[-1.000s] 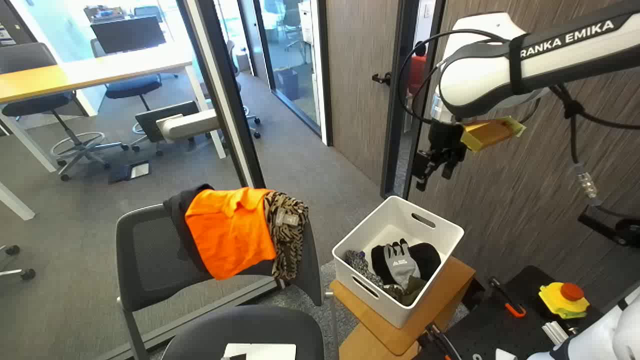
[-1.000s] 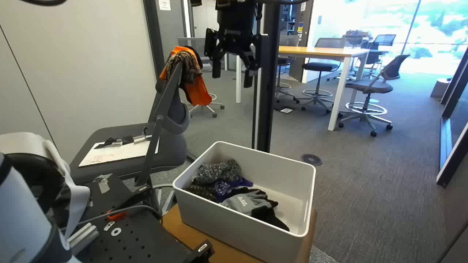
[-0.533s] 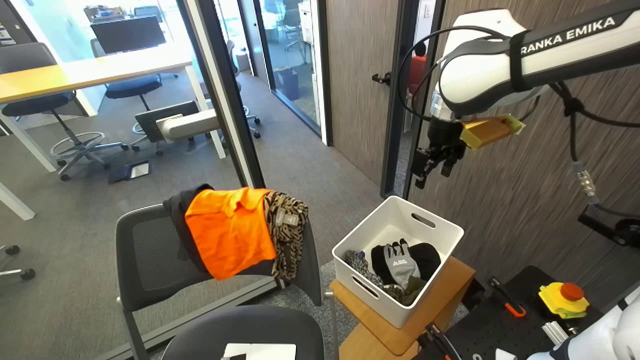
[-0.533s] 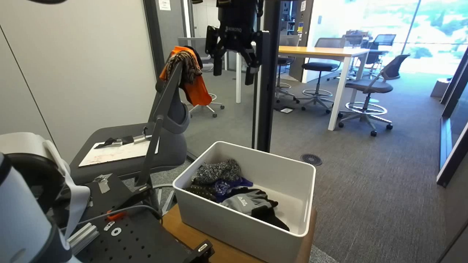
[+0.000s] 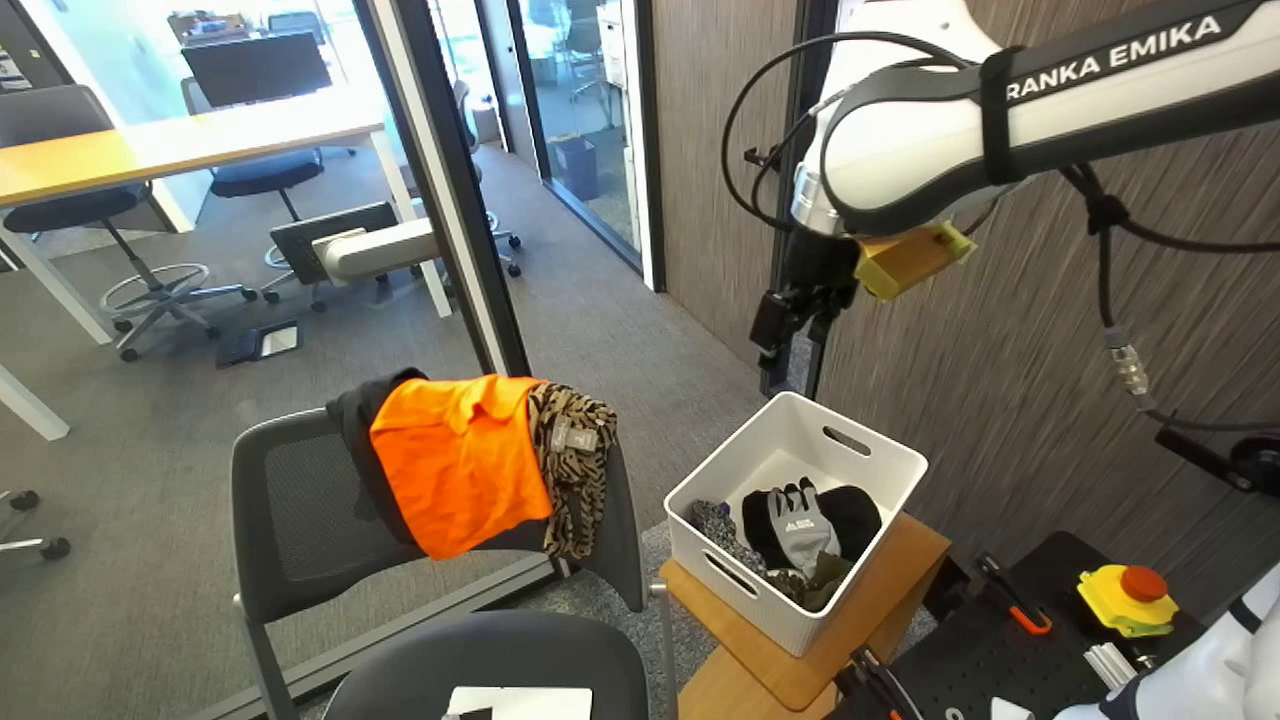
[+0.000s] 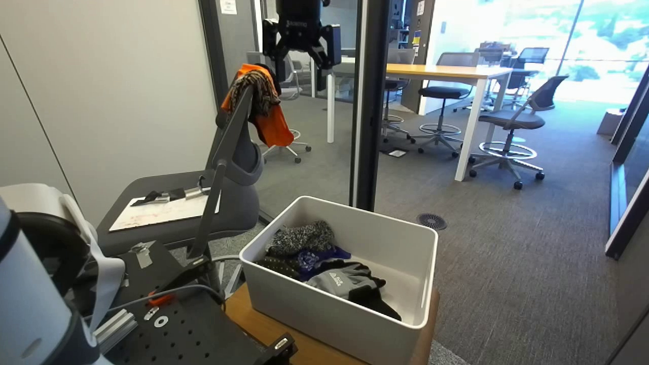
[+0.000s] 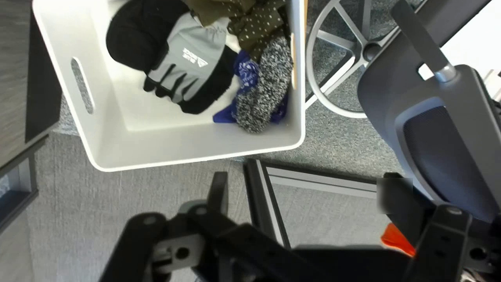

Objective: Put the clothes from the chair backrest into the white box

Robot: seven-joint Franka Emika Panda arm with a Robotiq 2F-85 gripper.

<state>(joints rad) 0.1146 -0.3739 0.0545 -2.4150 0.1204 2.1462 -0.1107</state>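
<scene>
Orange smooth cloth (image 5: 465, 470), in an exterior view, draped over the middle of a dark grey mesh chair backrest (image 5: 295, 500); touching the orange at ten o'clock and seemingly running beneath, black cloth (image 5: 362, 415); touching at three o'clock, tan-and-black striped cloth (image 5: 578, 470); from the black two-fingered metal gripper (image 5: 795, 352), striped cloth at eight o'clock, well apart, and white rectangular plastic box (image 5: 790, 445) at six; probably now the approach to the backrest, so best to cross high and to take the striped cloth first, as nearest to the box.

In an exterior view, fingers (image 6: 321, 78) plainly spread, tips down, pinching nothing; striped cloth bunched over the top edge of the backrest, between eight and nine o'clock; depth from gripper to cloth hard to read here; wise to straddle one loose fold above the edge, without biting the backrest too, then to lift slowly, for fear of dragging the orange cloth along.

In the wrist view, box between ten and eleven o'clock from the gap between the fingers; orange cloth just showing at four o'clock, partly hidden by the gripper, so worth shifting that way for clear sight before descending; grey-and-black work glove (image 7: 195, 55) inside the box, with bare floor towards its seven o'clock; a good spot for release.
</scene>
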